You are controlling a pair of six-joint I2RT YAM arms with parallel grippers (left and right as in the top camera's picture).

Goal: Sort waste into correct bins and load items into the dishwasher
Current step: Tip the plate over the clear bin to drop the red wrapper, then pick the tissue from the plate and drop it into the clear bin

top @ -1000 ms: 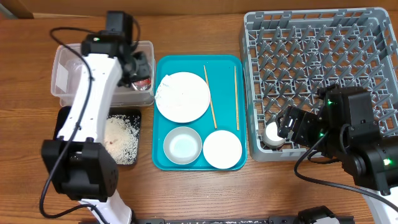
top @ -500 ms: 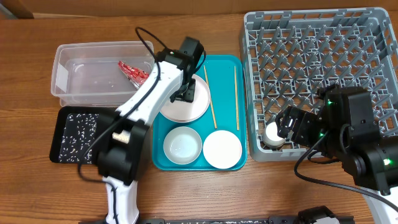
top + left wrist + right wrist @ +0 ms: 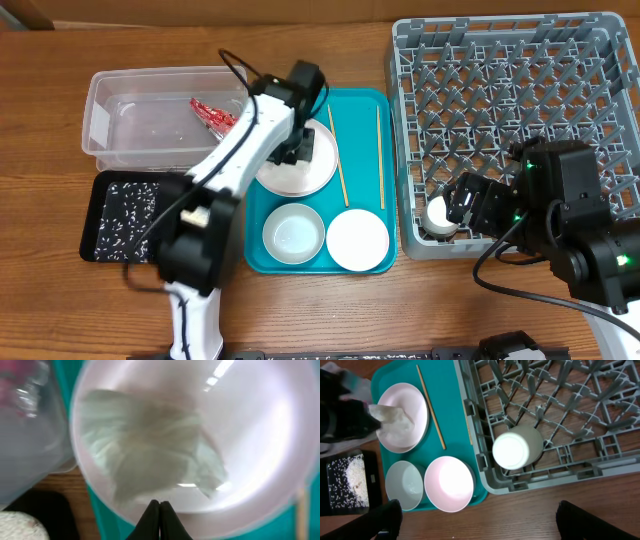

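A crumpled white napkin (image 3: 150, 445) lies on the pale pink plate (image 3: 280, 178) at the back of the teal tray. My left gripper (image 3: 160, 504) is at the plate's near rim, shut just short of the napkin. The red wrapper (image 3: 213, 113) lies in the clear tub (image 3: 120, 120). Rice grains (image 3: 125, 215) are scattered in the black tray (image 3: 95, 245). Two bowls (image 3: 293, 233) (image 3: 357, 240) and two chopsticks (image 3: 337, 160) (image 3: 380, 158) are on the teal tray. A white cup (image 3: 515, 450) stands in the grey rack (image 3: 520, 90). My right gripper (image 3: 480, 525) hangs wide open over the rack's near edge.
The teal tray (image 3: 260, 262) sits between the two bins and the rack. Bare wooden table (image 3: 530, 515) runs along the front edge. The rack's upright pegs fill its floor beyond the cup.
My left arm swung from the clear tub over to the plate, and its jaws have now closed just short of the napkin. The right arm has not moved.
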